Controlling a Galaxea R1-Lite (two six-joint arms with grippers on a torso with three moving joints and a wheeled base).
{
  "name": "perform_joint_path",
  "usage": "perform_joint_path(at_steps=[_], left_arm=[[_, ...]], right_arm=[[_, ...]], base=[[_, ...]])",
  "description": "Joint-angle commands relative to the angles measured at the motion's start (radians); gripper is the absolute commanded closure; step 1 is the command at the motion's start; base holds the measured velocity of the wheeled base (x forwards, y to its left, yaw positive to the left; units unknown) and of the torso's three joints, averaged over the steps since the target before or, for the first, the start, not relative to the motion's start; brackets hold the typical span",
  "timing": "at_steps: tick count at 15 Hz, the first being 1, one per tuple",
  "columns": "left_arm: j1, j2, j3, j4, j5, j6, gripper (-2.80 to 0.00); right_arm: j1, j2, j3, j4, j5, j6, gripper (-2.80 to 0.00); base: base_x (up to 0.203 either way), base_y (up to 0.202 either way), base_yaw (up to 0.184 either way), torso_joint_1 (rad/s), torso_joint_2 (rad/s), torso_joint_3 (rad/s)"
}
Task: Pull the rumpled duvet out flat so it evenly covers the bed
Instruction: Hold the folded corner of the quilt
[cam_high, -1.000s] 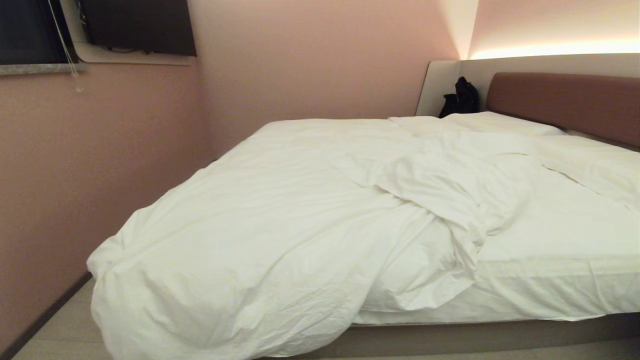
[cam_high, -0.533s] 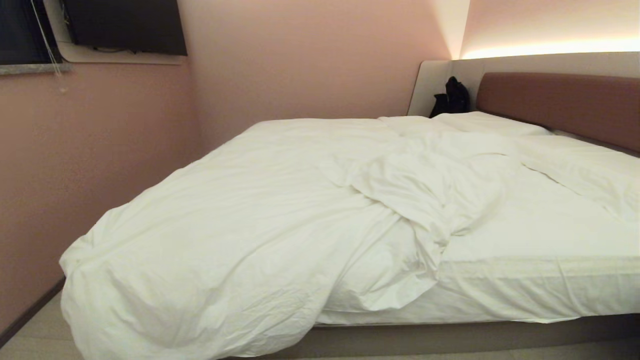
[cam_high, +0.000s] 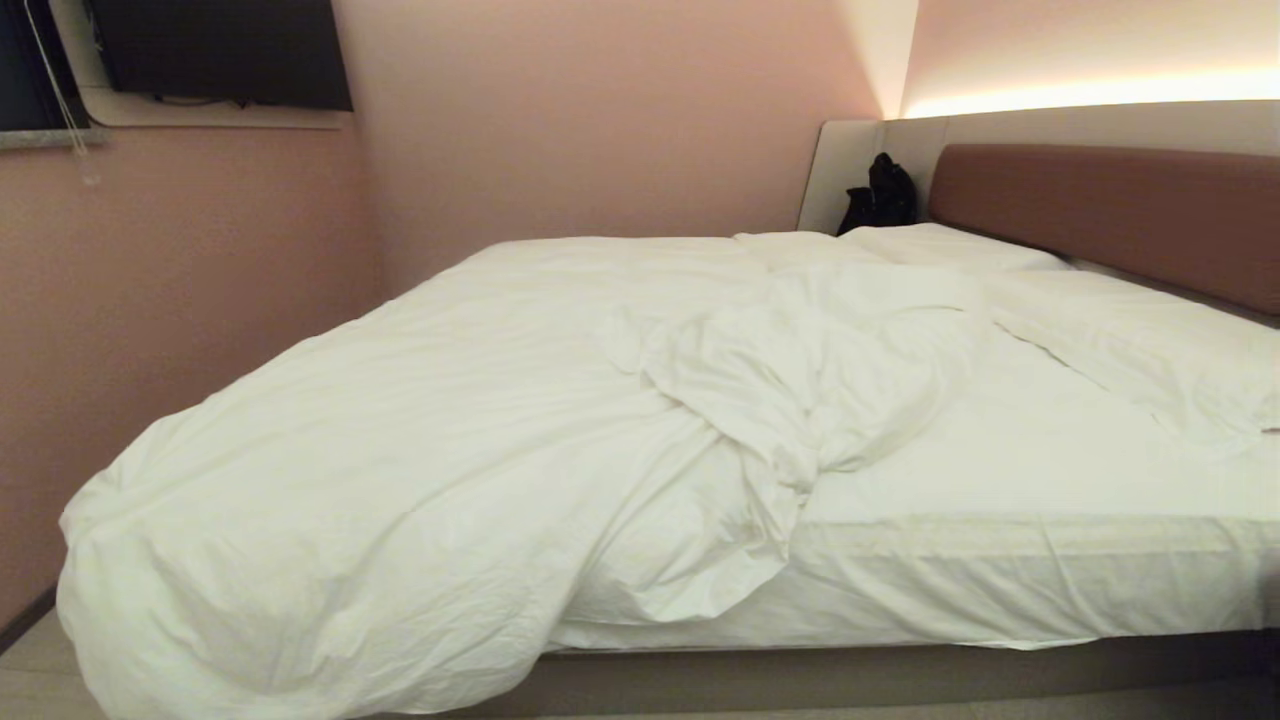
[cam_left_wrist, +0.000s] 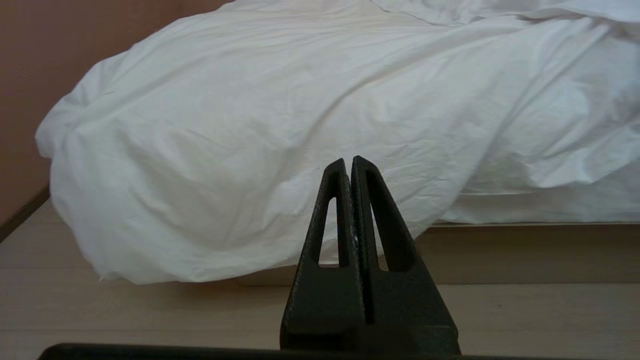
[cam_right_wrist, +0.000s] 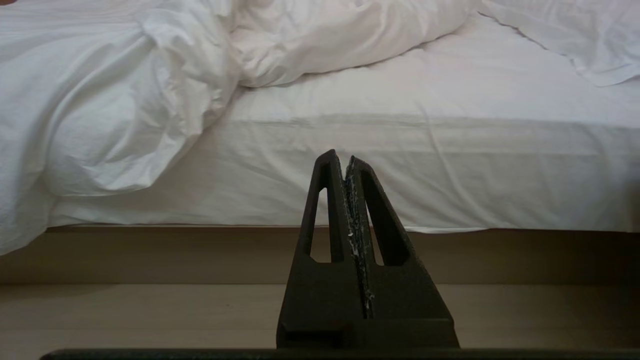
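Left end effector (cam_left_wrist: 348, 162) pinched closed, right end effector (cam_right_wrist: 342, 159) likewise, both empty, parked low facing bed (cam_high: 1000, 590). Duvet (cam_high: 400, 480) bunched leftward, spilling off corner, sheet (cam_high: 1020, 470) bared — reach premature.

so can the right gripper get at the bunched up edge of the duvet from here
Probably not yet. The right gripper is shut, low beside the bed and facing bare sheet; the duvet lies off to one side, though nothing blocks the way.

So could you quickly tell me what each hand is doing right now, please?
Left hand: closed, holding nothing, short of the duvet.
Right hand: closed, holding nothing.
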Motion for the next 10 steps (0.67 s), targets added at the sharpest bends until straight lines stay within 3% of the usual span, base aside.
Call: perform_joint_path(at_steps=[1,7,10], left_arm=[[0.000,0.001,0.000,0.000,0.000,0.001,0.00],[0.000,0.001,0.000,0.000,0.000,0.002,0.00],[0.000,0.001,0.002,0.000,-0.002,0.001,0.00]], right_arm=[[0.000,0.001,0.000,0.001,-0.001,0.000,0.00],[0.000,0.001,-0.001,0.000,0.001,0.000,0.00],[0.000,0.001,0.000,0.001,0.001,0.000,0.00]], base=[[0.000,-0.191,-0.001,0.000,0.00,0.007],[0.000,-0.192,0.001,0.004,0.00,0.001],[0.000,-0.082,0.000,0.006,0.00,0.003]])
